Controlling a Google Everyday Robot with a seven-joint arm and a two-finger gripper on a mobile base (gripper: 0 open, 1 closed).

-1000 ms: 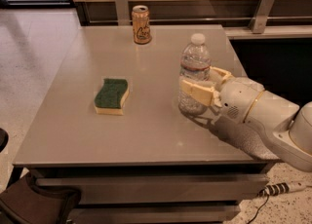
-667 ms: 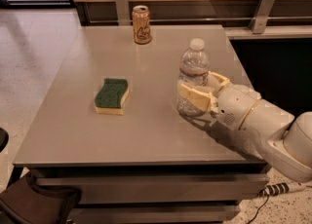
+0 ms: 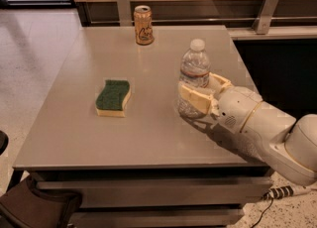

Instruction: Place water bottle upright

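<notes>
The water bottle (image 3: 194,66) is clear ribbed plastic with a white cap and a white-and-red label band. It stands upright on the grey table (image 3: 148,138), right of centre. My gripper (image 3: 199,89) reaches in from the right and is opening around the bottle's lower half. One cream finger (image 3: 195,98) lies in front of the bottle and the other (image 3: 221,82) lies behind it. The bottle's base shows below the near finger.
An orange-tan drink can (image 3: 143,25) stands upright at the table's far edge. A green-and-yellow sponge (image 3: 113,97) lies left of centre. A wooden wall with metal brackets (image 3: 267,9) runs behind the table. The table's right edge is just beyond my arm.
The bottle and my gripper have shifted slightly down and to the left together. The can and sponge have not moved.
</notes>
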